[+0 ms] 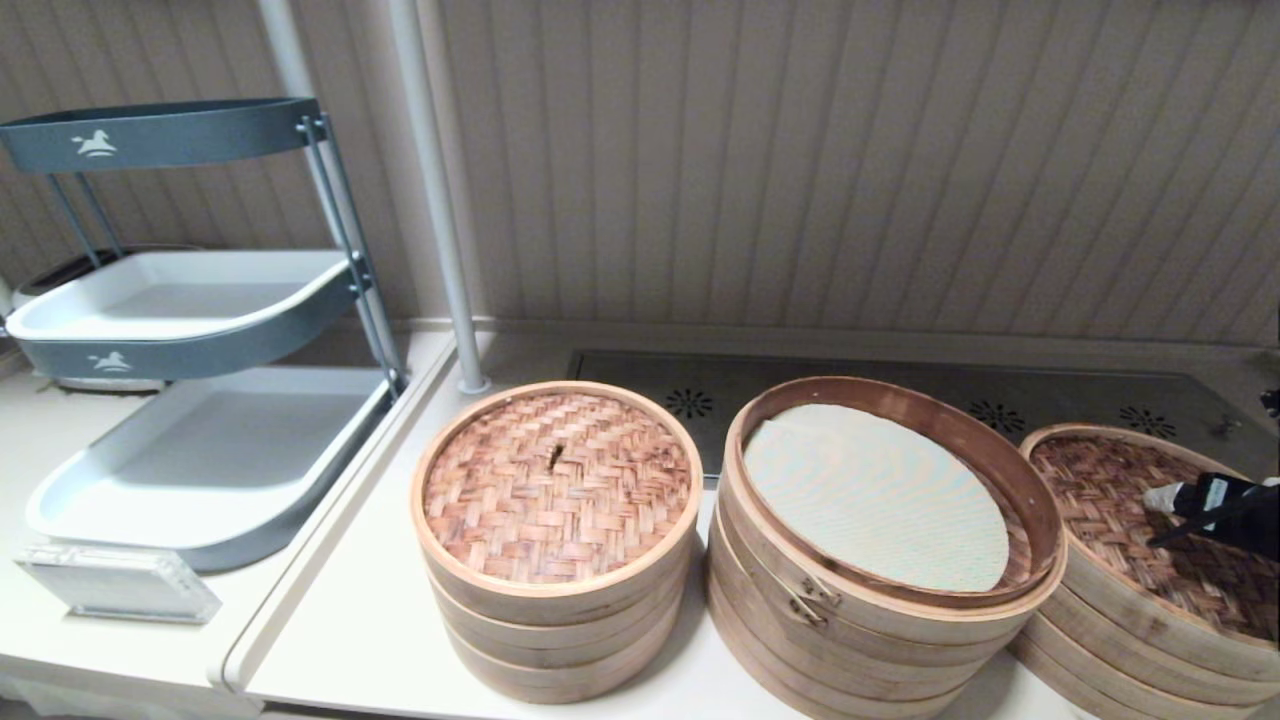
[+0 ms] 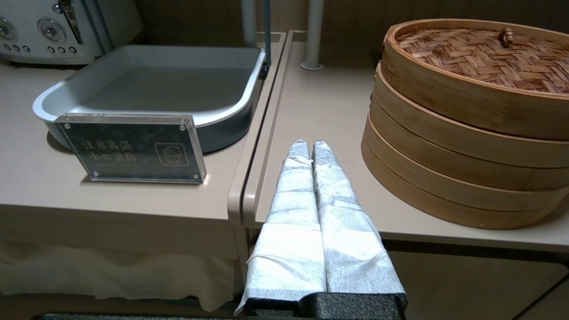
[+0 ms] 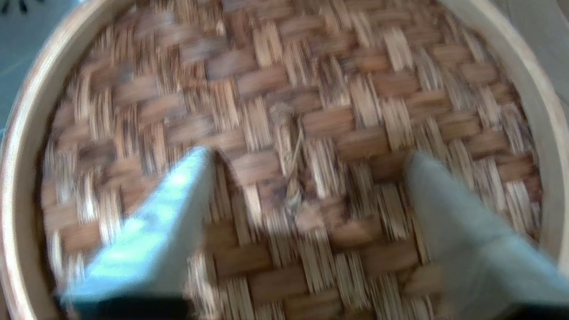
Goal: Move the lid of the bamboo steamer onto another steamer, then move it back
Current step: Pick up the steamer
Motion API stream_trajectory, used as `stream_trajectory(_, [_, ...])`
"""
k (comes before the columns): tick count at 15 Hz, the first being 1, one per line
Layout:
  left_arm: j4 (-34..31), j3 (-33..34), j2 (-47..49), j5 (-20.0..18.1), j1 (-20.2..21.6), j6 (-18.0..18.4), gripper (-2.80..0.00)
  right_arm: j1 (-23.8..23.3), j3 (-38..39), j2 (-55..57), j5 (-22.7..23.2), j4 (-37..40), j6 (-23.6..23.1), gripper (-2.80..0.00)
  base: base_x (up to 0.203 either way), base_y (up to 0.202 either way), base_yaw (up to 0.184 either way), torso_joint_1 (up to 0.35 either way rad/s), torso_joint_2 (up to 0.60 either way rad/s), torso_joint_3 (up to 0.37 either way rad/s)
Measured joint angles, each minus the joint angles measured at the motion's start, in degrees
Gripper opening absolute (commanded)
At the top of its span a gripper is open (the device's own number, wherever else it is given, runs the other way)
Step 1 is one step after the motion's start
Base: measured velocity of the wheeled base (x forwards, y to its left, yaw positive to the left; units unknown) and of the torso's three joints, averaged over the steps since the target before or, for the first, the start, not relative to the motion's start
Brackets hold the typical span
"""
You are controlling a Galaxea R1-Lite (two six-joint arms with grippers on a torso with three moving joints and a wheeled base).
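Bamboo steamer lid sits on another steamer, lower right of frame. Right claw spread wide above its weave. Clasped stack mid-frame holds only a white liner. Left claw closed, empty, near table edge.

Acrylic sign bears "注意高温 小心烫伤".

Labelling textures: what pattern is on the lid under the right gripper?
Reddish-brown woven bamboo lid, clearest in right wrist view.
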State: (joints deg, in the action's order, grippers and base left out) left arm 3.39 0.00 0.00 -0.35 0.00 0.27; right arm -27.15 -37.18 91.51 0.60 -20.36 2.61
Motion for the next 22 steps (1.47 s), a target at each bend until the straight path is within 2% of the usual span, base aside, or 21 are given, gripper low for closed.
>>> stream_trajectory(13, [0.05,0.00,0.00,0.00,0.00,-0.02,-2.80,0.00,2.73,0.22,1.99,-0.30,0.34,-2.80,0.000,0.000,0.000,0.000,0.00,0.000])
stream_trajectory(22, [0.07,0.00,0.00,-0.02,0.00,0.00,-2.80,-0.07,0.00,-2.96,1.70,0.82,0.44,-2.80,0.000,0.000,0.000,0.000,0.00,0.000])
